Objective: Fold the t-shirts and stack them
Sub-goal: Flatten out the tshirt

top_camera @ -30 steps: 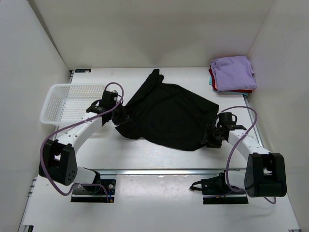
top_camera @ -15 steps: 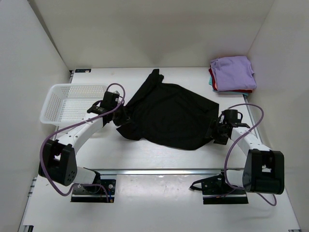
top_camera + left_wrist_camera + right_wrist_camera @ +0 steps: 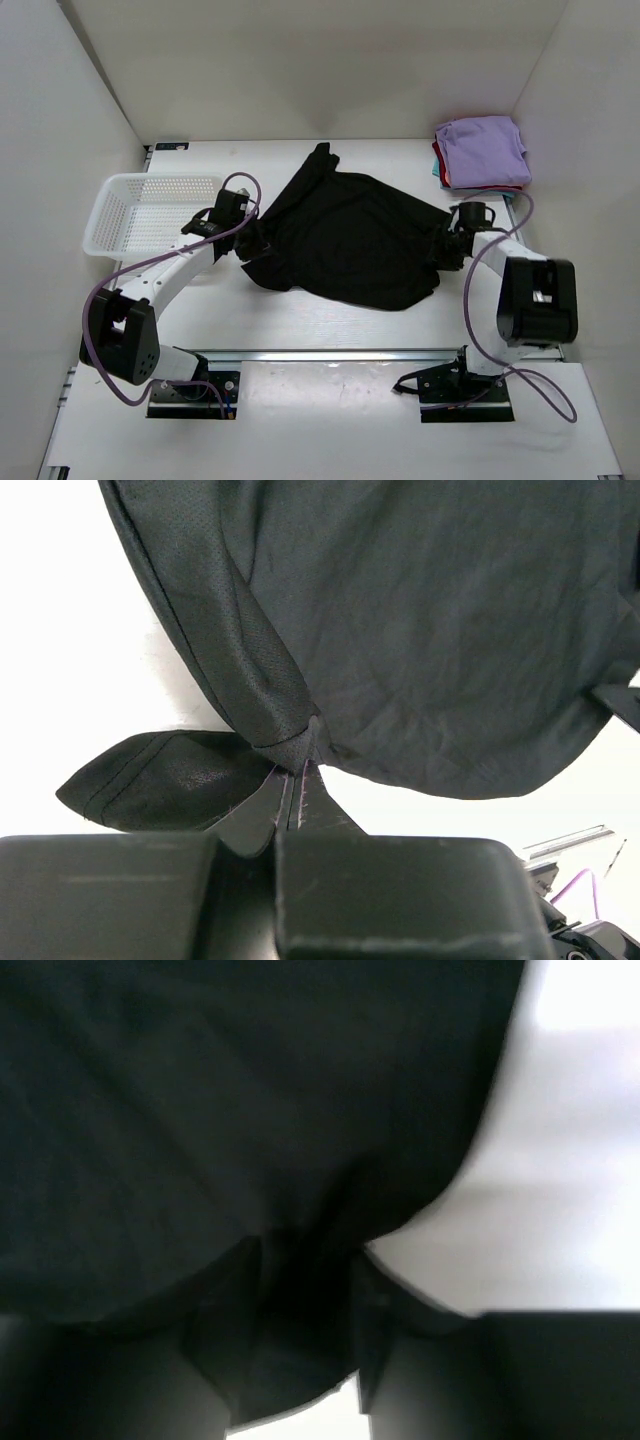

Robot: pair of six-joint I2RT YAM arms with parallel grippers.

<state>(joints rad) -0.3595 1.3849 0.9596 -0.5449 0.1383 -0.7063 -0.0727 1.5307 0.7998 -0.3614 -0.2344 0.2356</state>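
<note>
The black t-shirt (image 3: 350, 240), spread in the middle of the worktop (image 3: 300, 325), is gripped toward the left edge by the clenched left gripper (image 3: 295, 770) and, seemingly, at its right hem by the right gripper (image 3: 305, 1270); if pulled unevenly, these small bunched pinches could be lost and creases set.

Counted: 1 black tee (image 3: 350, 240); 1 stack of folded tees (image 3: 482, 150); 1 basket (image 3: 130, 215); 2 grippers, listed as left gripper (image 3: 249, 240) and right gripper (image 3: 444, 251).
</note>
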